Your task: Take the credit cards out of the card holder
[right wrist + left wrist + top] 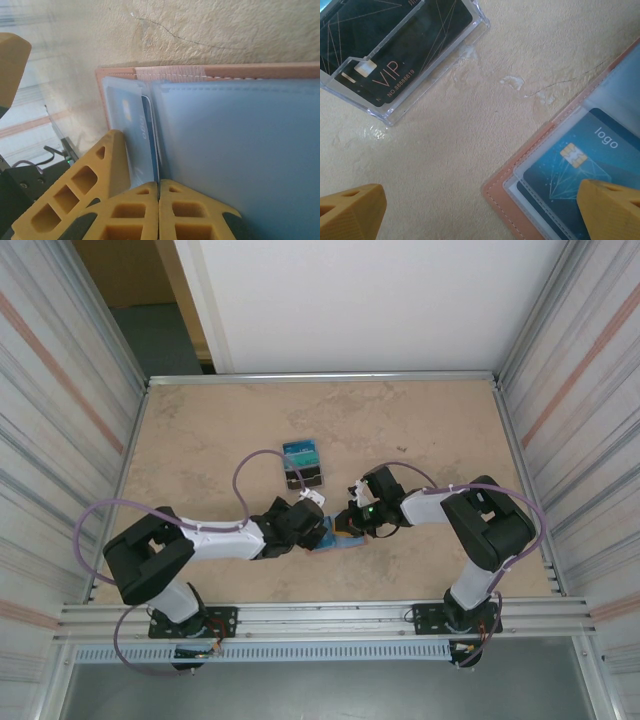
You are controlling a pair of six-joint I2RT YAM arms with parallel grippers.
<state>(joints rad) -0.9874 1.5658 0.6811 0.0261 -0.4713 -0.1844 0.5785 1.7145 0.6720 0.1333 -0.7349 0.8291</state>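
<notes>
Trouble could come if the wide-open left tool (480, 210) tugs the blue plastic card (560, 170) and the pink folding wallet (500, 197) slips from the shut right tool (159, 210).

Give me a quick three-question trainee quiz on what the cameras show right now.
1. True or false: the left gripper stands open.
2. Which word is printed on the blue card in the card holder? A) logo B) bank C) gold
3. What encloses the black VIP card?
Key: 1 true; 2 A; 3 a clear plastic case.
</notes>
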